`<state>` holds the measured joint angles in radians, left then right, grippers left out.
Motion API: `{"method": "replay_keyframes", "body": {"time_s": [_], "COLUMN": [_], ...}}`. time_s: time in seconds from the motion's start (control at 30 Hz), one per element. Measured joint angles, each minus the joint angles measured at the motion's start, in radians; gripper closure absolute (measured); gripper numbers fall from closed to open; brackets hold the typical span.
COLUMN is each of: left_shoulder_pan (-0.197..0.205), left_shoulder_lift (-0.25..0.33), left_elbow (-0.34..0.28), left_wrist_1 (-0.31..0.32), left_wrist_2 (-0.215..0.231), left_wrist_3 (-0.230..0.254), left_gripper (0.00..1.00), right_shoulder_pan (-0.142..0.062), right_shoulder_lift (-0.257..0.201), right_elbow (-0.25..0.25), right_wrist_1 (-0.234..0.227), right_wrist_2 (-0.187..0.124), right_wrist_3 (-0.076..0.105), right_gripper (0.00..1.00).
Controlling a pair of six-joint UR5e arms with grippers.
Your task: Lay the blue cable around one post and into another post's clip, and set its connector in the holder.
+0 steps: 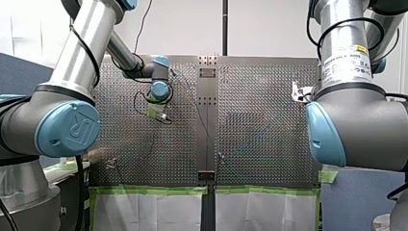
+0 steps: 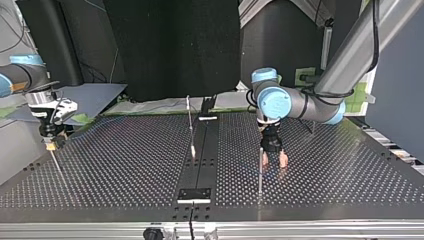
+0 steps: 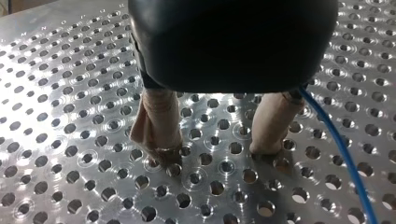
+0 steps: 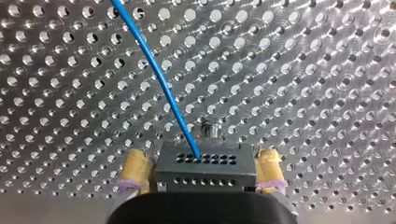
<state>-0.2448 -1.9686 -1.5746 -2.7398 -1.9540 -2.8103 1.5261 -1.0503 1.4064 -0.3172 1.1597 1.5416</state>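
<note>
Yellow pads [image 4: 134, 170] of my right gripper [image 4: 203, 175] press on both sides of a dark grey rectangular connector block [image 4: 205, 163] dotted with small holes, so this pincer is clamped on the block. In the top view that gripper sits at nine o'clock, low over the perforated silver metal table [image 2: 125, 165]. The thin blue cable [image 4: 159, 74] leaves the block's holed face and runs away over the table ahead of the gripper. A small metal stud [image 4: 209, 128] stands just ahead of the block. Moving right in the top view, a thin metal post [image 2: 190, 120] rises near the centre. A flat black rectangular plate [image 2: 194, 195] lies at its six o'clock, near the table's edge. A second slim metal post [image 2: 260, 172] stands at about four o'clock from the centre, just beside my left gripper [image 2: 274, 160]. That pincer's beige padded fingers [image 3: 156, 126] are spread wide with nothing between them, their tips down at the table. The blue cable passes along the outer side of one finger, not between the two.
</note>
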Motion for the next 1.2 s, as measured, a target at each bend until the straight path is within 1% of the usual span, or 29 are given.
{"method": "replay_keyframes", "body": {"time_s": [0.3,0.5,0.93,1.2], "left_shoulder_pan": [0.001,0.002,-0.002,-0.006], "left_shoulder_lift": [0.0,0.0,0.0,0.001], "left_elbow": [0.0,0.0,0.0,0.0], "left_wrist_1": [0.001,0.0,-0.007,-0.021], "left_wrist_2": [0.003,0.003,0.004,-0.009], "left_wrist_3": [0.001,0.001,0.008,0.029], "left_gripper": [0.0,0.0,0.0,0.0], "right_shoulder_pan": [0.003,0.004,0.004,0.004], "right_shoulder_lift": [0.0,0.0,0.0,0.0], "right_elbow": [0.0,0.0,0.0,0.0], "right_wrist_1": [-0.002,-0.011,-0.014,-0.014], "right_wrist_2": [-0.001,-0.003,-0.003,-0.003], "right_wrist_3": [-0.002,0.0,0.0,0.0], "right_gripper": [0.0,0.0,0.0,0.0]}}
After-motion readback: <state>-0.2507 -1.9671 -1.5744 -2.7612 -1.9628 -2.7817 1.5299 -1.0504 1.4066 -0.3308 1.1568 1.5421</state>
